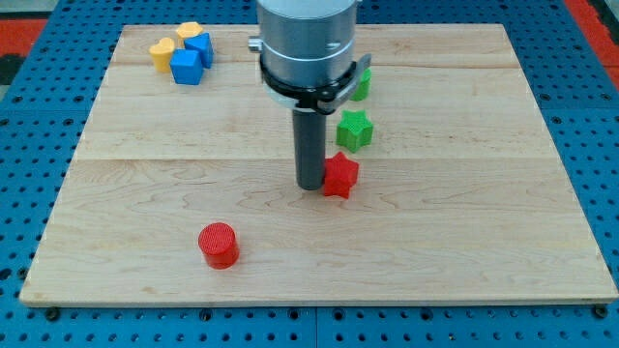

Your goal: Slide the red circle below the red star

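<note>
The red circle (219, 244) lies low on the wooden board (464, 242), left of the middle. The red star (340, 174) lies near the board's centre, up and to the right of the circle. My tip (310, 185) stands right against the star's left side, far from the circle. The arm's grey body hangs above the tip at the view's top centre.
A green star (355, 129) lies just above the red star. Another green block (361, 85) shows partly behind the arm. At the view's top left, two yellow blocks (162, 52) and two blue blocks (187, 67) sit in a cluster.
</note>
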### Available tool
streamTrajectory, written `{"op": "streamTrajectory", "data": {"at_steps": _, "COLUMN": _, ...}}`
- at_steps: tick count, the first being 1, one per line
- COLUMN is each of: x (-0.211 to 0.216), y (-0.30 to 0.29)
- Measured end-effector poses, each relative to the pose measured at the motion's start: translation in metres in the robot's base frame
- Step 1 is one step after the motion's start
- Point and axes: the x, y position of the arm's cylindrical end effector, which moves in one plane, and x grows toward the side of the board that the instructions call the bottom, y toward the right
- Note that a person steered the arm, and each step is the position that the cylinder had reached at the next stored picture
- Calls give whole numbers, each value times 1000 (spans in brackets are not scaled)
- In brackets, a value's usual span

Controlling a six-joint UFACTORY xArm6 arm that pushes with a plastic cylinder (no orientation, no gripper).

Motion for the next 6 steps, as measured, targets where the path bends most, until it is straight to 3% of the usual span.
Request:
{"op": "streamTrajectory", "data": {"at_steps": 1, "x": 0, "y": 13}}
{"op": "streamTrajectory", "data": {"at_steps": 2, "x": 1, "y": -22}}
{"op": "streamTrajectory", "data": {"at_steps": 3, "x": 5, "y": -113}}
{"op": "streamTrajectory", "data": {"at_steps": 4, "x": 57, "y": -172}}
{"op": "streamTrajectory", "data": {"at_steps": 5, "x": 96, "y": -179}}
{"op": "streamTrajectory", "data": {"at_steps": 6, "x": 96, "y": -103}}
